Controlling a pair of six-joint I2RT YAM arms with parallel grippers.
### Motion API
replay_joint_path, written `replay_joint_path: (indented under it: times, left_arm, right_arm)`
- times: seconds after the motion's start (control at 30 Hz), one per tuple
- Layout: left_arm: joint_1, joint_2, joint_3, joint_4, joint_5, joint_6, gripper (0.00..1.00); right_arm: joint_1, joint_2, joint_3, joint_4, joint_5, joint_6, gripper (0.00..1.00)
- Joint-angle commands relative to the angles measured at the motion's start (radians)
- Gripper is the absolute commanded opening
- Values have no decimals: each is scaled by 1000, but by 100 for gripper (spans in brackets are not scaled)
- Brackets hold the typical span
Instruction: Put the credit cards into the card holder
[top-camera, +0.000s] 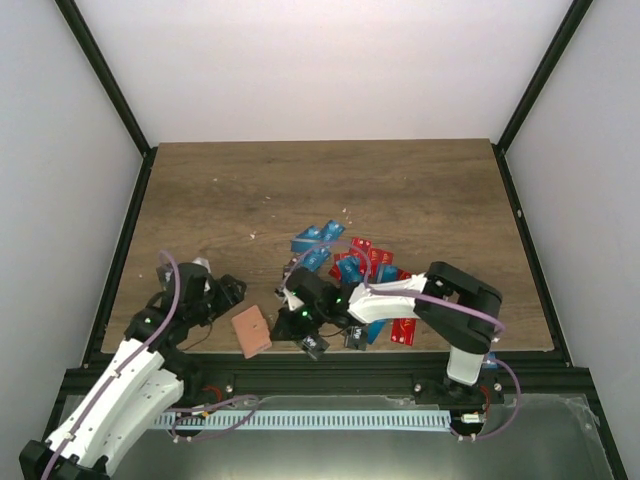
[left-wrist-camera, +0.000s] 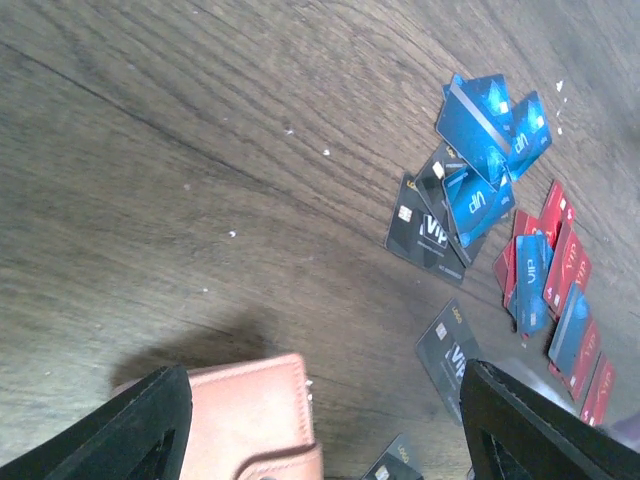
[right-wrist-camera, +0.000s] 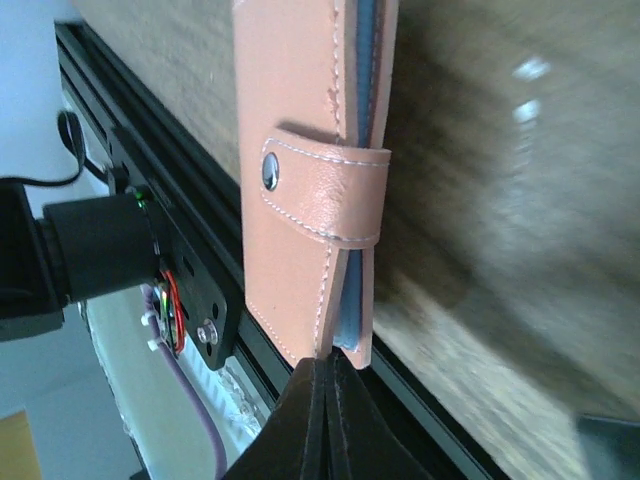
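Saw the card holder (right-wrist-camera: 290, 120) tan-orange like leather, with pale stitching along its strap, a dark round snap and a light blue lining at the edge just above the black tips of the right gripper (right-wrist-camera: 327, 365). Noted credit cards (left-wrist-camera: 470, 120) in bright blue, black and red beyond the jaws of the left gripper (left-wrist-camera: 320, 400), with pale markings, several lettered VIP in white, one blue one crossed by a grey stripe. Found the table (left-wrist-camera: 180, 150) under the jaws a grey-brown wood grain flecked with white specks, and the left fingers (left-wrist-camera: 150, 430) black.
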Motion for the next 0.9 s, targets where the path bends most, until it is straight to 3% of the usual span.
replay_joint_path:
  times: [0.0, 0.43, 0.67, 0.87]
  left_arm:
    - [-23, 46, -11, 114, 11, -13, 75]
    - [-126, 200, -69, 263, 34, 9, 71]
    - [-192, 301, -130, 350, 73, 27, 57]
    - [-214, 364, -143, 394, 83, 58, 55]
  right_arm:
    - [-66, -83, -59, 47, 27, 10, 1]
    - [-123, -212, -208, 19, 140, 12, 2]
    - [-122, -178, -123, -125, 188, -118, 24]
    - [-92, -135, 15, -300, 315, -196, 36]
